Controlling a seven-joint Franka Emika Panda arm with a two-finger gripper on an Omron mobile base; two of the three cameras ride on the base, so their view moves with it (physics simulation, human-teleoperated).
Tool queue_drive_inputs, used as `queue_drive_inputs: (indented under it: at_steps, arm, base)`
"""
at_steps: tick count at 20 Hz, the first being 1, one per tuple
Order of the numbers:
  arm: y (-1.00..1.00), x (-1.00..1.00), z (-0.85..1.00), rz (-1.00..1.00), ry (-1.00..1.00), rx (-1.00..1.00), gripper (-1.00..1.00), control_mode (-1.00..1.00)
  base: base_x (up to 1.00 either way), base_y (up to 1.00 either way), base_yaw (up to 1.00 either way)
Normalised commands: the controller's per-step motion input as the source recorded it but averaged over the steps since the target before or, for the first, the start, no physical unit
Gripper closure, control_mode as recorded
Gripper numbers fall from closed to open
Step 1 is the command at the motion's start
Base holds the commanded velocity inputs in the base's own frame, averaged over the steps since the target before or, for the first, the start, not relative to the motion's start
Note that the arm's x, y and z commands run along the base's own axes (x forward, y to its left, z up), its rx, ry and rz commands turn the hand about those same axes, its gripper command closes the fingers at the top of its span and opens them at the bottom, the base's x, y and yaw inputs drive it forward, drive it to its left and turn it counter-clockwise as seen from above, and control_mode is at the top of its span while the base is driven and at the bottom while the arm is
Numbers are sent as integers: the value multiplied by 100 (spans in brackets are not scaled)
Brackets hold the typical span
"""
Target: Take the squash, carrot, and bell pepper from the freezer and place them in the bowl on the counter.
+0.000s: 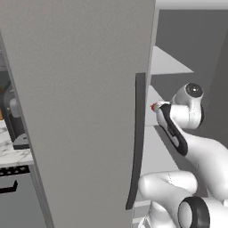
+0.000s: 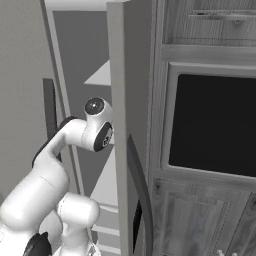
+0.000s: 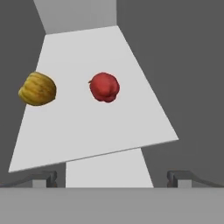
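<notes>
Lying on the white freezer shelf (image 3: 131, 127), the bell pepper (image 3: 104, 87) sits near the shelf's middle, almost straight ahead of the jaws and a little to their left in the hand view. The squash (image 3: 37, 89) rests at the shelf's left edge, well apart from it. The gripper (image 3: 112, 178) has its jaws released wide and holds nothing, so the pepper seems the nearer target.

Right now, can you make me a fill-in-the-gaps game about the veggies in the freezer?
1. The bell pepper on the white shelf is coloured ____.
2. In the hand view, the squash sits at the shelf's ____ edge.
3. The squash and the bell pepper are ____, not touching.
4. The gripper has its jaws ____, holding nothing.

Missing words: red; left; apart; open
</notes>
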Motion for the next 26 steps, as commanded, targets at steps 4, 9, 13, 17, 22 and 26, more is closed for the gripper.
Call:
queue_drive_inputs:
  at_steps: [4, 9, 13, 17, 22, 26]
  arm:
    - [0, 53, -30, -1, 0, 0, -100, -100]
    - [0, 48, -24, 0, 0, 0, -100, -100]
    - [-1, 42, -15, 0, 0, 0, -100, -100]
    - [-1, 39, -14, 0, 1, 0, -100, -100]
    - [-5, 41, -13, 0, 0, 0, -100, -100]
    - [-7, 36, -13, 0, 2, 0, -100, -100]
  base:
    - [0, 0, 0]
    - [0, 0, 0]
    - [0, 0, 0]
    - [0, 0, 0]
    - [0, 0, 0]
    - [0, 0, 0]
